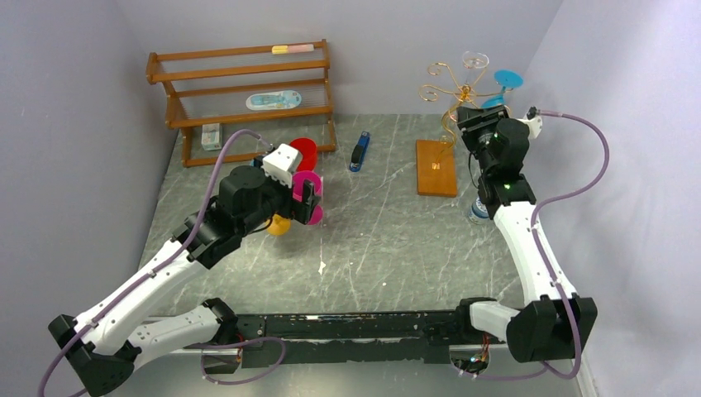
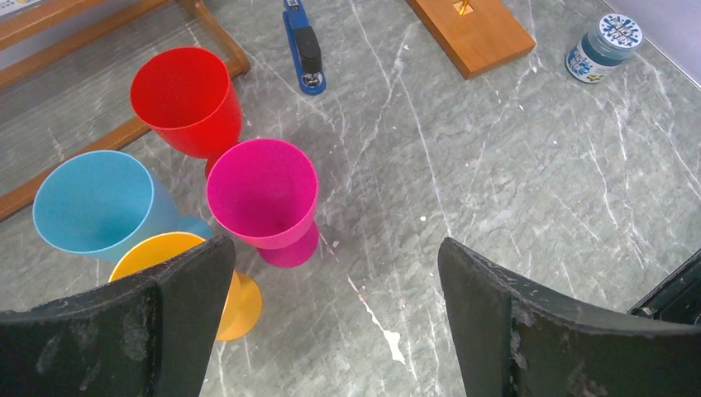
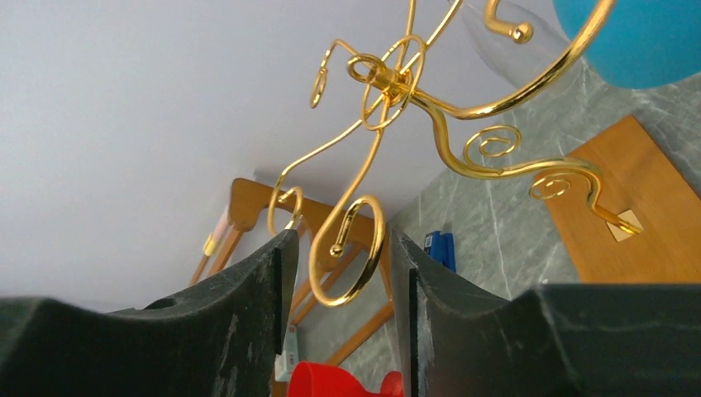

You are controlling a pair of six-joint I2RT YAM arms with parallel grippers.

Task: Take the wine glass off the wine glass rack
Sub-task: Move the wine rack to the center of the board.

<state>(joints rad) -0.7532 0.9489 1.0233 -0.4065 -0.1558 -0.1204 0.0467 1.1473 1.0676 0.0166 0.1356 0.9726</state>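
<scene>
Top external view: one clear wine glass and one blue wine glass hung on the single wine glass rack, neither yet removed. Right claw, half-open and empty, stood beside the rack; left claw, wide open and empty, hovered over four goblets on the surface.

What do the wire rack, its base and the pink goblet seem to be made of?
Wine glass rack: likely metal wire, shiny gold with bright glints. Base: looks like wood, smooth orange-brown, faint grain. Pink goblet: probably plastic, opaque, even colour, soft sheen.
</scene>
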